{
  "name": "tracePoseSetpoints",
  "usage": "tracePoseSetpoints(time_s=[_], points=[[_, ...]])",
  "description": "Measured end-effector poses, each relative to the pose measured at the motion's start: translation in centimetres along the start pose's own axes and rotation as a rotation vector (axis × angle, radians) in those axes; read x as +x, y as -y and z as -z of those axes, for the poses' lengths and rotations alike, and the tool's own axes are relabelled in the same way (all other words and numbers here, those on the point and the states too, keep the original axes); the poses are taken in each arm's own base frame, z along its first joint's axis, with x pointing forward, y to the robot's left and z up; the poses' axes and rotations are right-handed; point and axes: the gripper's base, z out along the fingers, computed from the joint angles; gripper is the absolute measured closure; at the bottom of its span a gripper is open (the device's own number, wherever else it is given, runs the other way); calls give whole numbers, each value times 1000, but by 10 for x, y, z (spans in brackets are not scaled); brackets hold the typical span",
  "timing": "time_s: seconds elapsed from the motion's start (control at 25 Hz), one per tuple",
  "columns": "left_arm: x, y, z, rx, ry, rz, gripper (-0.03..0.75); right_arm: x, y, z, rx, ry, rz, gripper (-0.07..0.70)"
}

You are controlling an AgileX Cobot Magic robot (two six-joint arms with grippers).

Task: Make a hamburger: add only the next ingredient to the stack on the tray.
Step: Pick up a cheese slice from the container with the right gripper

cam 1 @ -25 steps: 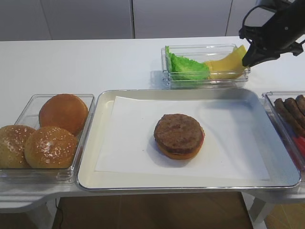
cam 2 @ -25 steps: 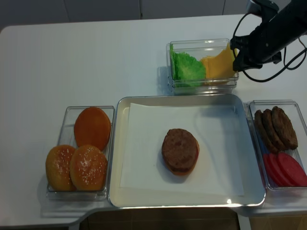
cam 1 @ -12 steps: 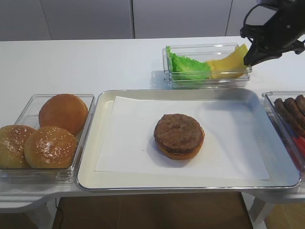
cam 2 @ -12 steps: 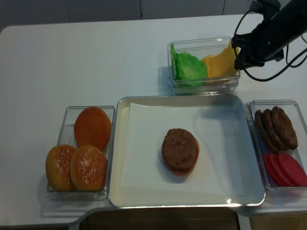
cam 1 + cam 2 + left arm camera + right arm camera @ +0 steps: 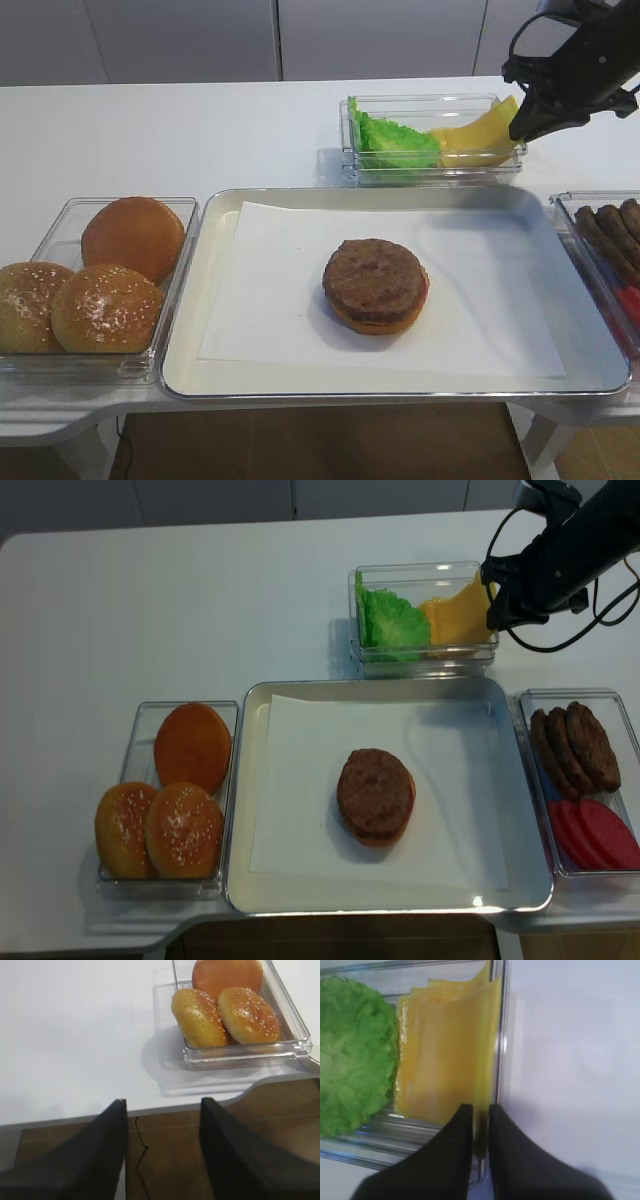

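Yellow cheese slices (image 5: 445, 1050) lie in the right half of a clear bin (image 5: 432, 168) behind the tray; the top slice's right edge curls up against the bin wall. My right gripper (image 5: 480, 1115) is shut on that raised cheese edge (image 5: 500, 112) at the bin's right end (image 5: 492, 615). The stack, a brown patty (image 5: 375, 278) on an orange-tan bun half, sits mid-tray (image 5: 375, 792) on white paper. The silver tray (image 5: 200, 300) spans the table's front. My left gripper (image 5: 162, 1105) hangs open over the floor, off the table's front left edge.
Green lettuce (image 5: 395, 140) fills the left half of the cheese bin. A bin of whole buns (image 5: 100, 275) stands left of the tray (image 5: 220, 1010). A bin with patties (image 5: 572, 745) and red slices (image 5: 590, 835) stands at the right.
Almost nothing: my right gripper stays at the bin's right end on the cheese edge, with only a slight wobble. The left arm is unseen in the earlier frames.
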Motion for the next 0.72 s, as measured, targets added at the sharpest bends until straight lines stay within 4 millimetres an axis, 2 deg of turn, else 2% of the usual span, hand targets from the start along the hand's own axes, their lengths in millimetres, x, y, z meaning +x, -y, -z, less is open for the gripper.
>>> tracePoseSetpoints(time_s=[0.16, 0.28, 0.56, 0.72], points=[[0, 0, 0, 0, 0, 0, 367, 0, -1, 0, -6, -3, -4, 484], [0, 0, 0, 0, 0, 0, 367, 1, -1, 0, -9, -6, -5, 465], [0, 0, 0, 0, 0, 0, 367, 3, -2, 1, -17, -30, -7, 467], [0, 0, 0, 0, 0, 0, 367, 3, -2, 1, -14, -35, -4, 517]])
